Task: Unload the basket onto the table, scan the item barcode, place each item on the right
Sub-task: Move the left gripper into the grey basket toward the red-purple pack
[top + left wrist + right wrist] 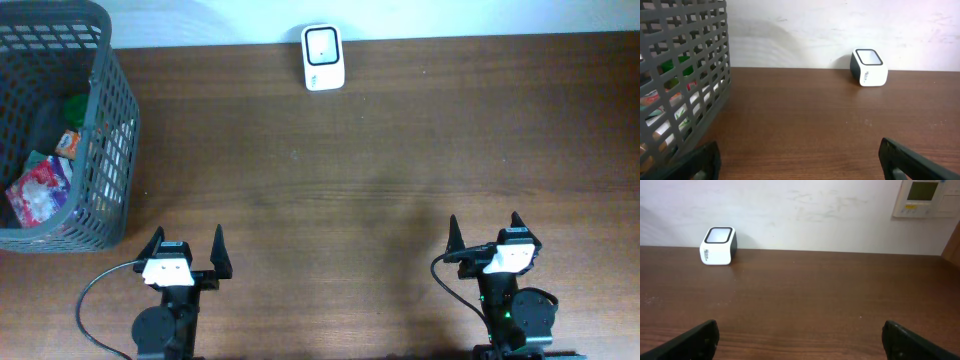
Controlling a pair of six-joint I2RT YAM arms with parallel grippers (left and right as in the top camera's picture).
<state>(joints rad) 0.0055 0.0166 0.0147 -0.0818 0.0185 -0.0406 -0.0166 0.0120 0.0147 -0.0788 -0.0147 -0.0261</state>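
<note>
L pincer & R pincer both wide, empty, at near desk edge. Barcode scanner at far edge; packets in gray basket, far left.

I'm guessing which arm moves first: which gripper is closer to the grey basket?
Left. The left gripper sits just beyond the basket's near corner, slightly to its right, open and empty. The right gripper is far off to the basket's right, also open.

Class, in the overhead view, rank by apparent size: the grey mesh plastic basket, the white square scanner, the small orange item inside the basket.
1. grey mesh plastic basket
2. white square scanner
3. small orange item, partly hidden, so unsure
</note>
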